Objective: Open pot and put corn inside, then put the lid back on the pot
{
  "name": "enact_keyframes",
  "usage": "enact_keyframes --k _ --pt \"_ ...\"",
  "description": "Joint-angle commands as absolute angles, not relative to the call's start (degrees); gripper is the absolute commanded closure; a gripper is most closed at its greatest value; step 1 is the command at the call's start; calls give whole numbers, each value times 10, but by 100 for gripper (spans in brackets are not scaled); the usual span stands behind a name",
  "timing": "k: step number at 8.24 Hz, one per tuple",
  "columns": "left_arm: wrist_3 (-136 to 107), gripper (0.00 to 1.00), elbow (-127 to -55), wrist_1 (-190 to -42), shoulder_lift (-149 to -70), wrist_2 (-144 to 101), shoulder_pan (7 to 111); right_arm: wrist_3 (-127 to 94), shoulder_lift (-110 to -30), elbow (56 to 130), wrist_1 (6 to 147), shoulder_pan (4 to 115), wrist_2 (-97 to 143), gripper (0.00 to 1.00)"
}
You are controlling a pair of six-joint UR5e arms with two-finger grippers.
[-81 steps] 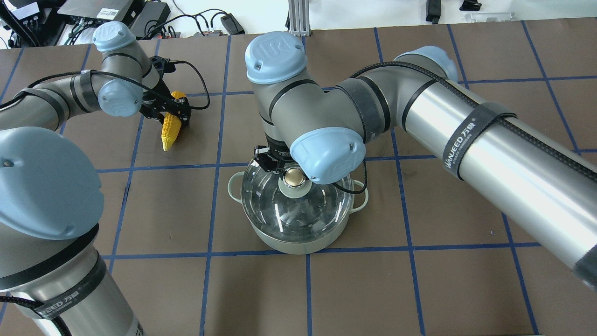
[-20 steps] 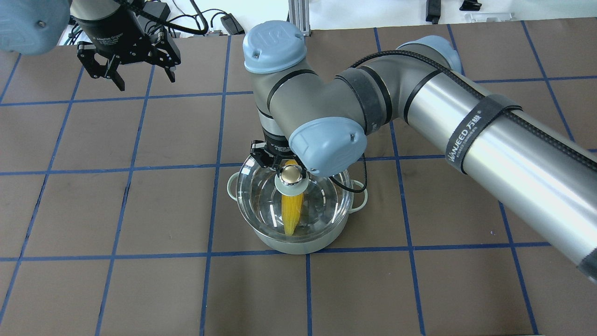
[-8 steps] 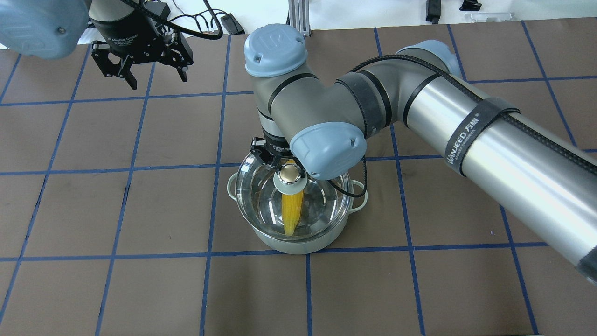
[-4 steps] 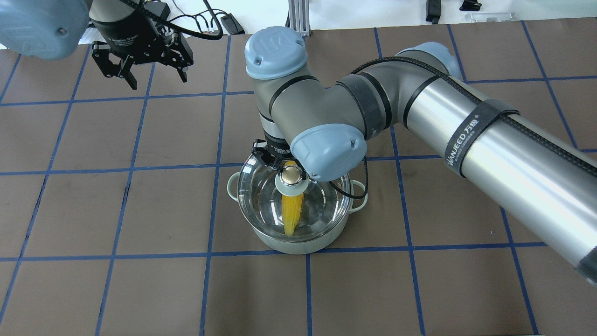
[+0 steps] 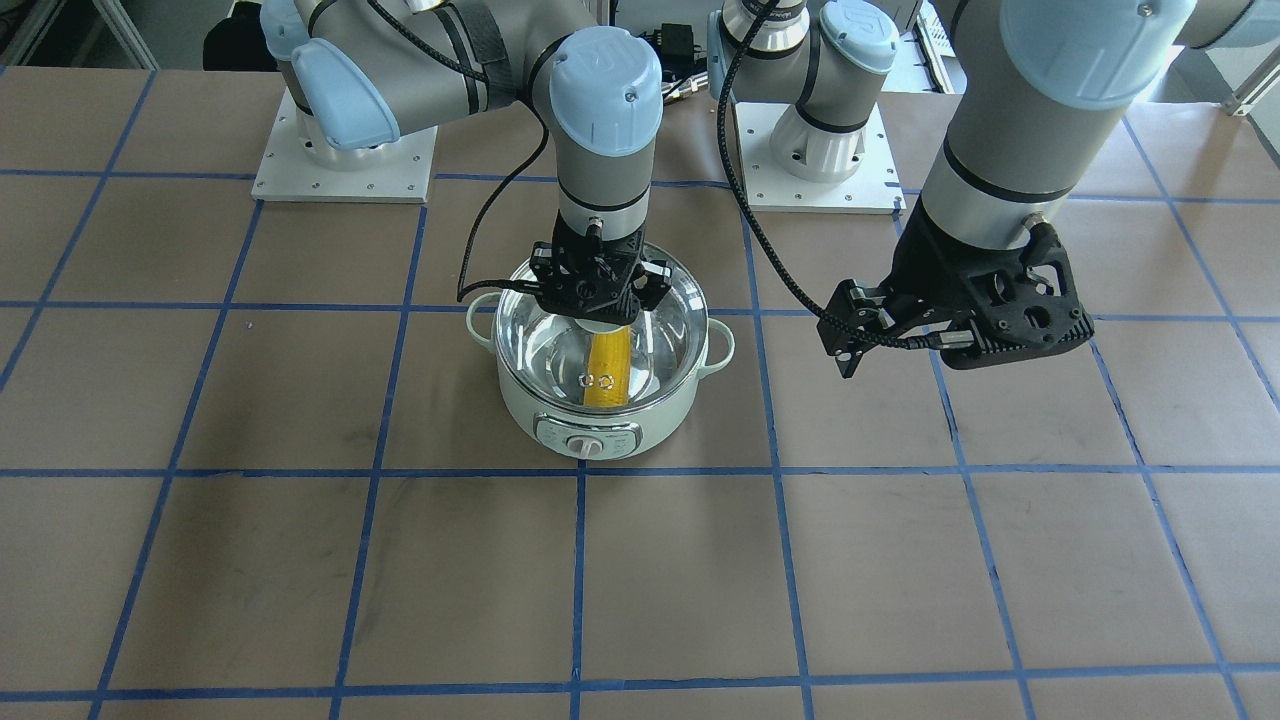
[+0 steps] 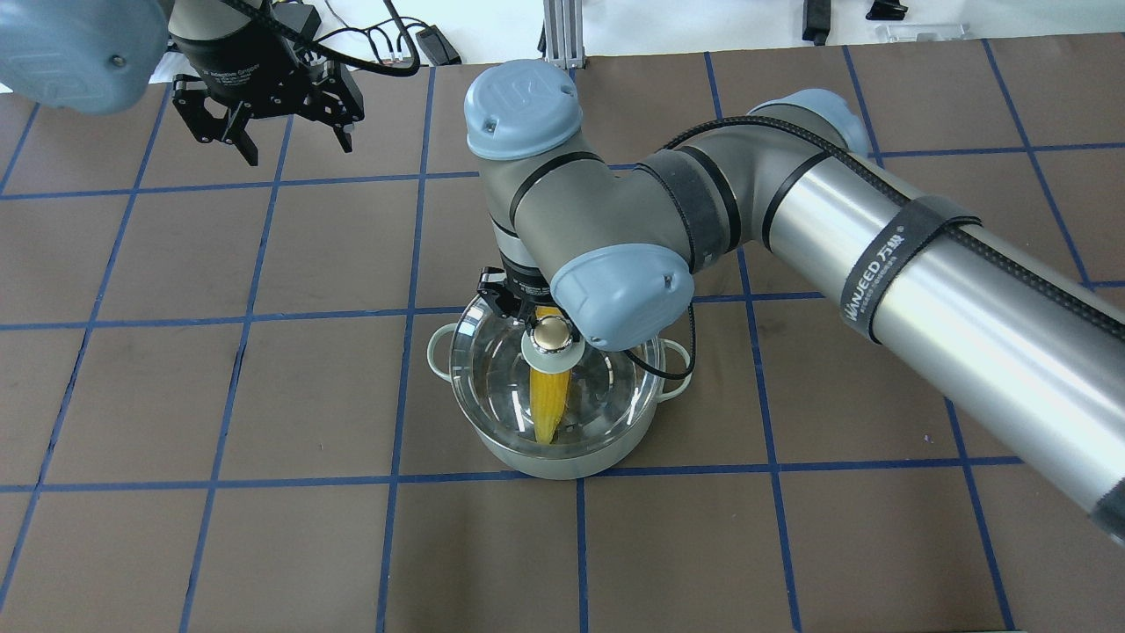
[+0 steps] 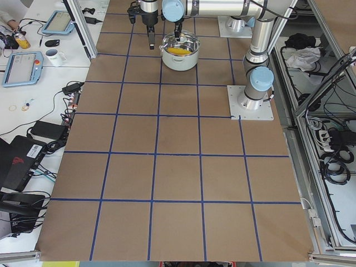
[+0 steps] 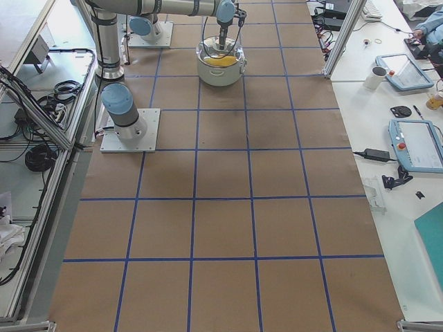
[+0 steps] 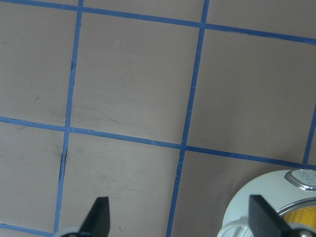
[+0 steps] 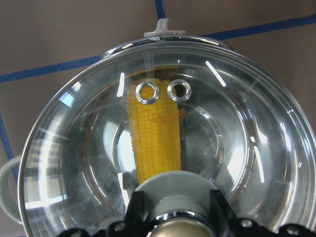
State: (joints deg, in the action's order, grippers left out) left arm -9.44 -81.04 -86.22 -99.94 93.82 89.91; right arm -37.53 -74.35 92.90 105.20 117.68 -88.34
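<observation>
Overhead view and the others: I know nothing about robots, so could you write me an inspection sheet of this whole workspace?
Surface: brown table gridded with blue tape, with faint scuffs.
Job's things: yellow corn cob lies inside the round pale mint-green pot. The round clear glass lid is over the pot; I cannot tell whether it is fully seated.
Clutter: nothing seen.
Grippers: right gripper shut on the lid's knob. Left gripper open, empty, hovering above bare table.
Cables: black braided cable strapped along the right arm.
Surroundings: white side bench with a control tablet and a white mug.
</observation>
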Motion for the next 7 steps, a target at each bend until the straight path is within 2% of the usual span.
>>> enact_keyframes --k 1,4,5,7 --pt "-96 0 -810 -861 -1000 940 899 -376 -744 929 1058 1177 -886 79" --pt "-99 0 -810 -858 -1000 938 899 -375 -744 930 1059 1177 -886 79" --pt "-99 0 -810 -853 -1002 938 899 -373 -744 930 1058 1177 -887 74" --pt "-99 0 -810 -853 -1002 937 899 -371 -743 931 1058 1177 -890 25"
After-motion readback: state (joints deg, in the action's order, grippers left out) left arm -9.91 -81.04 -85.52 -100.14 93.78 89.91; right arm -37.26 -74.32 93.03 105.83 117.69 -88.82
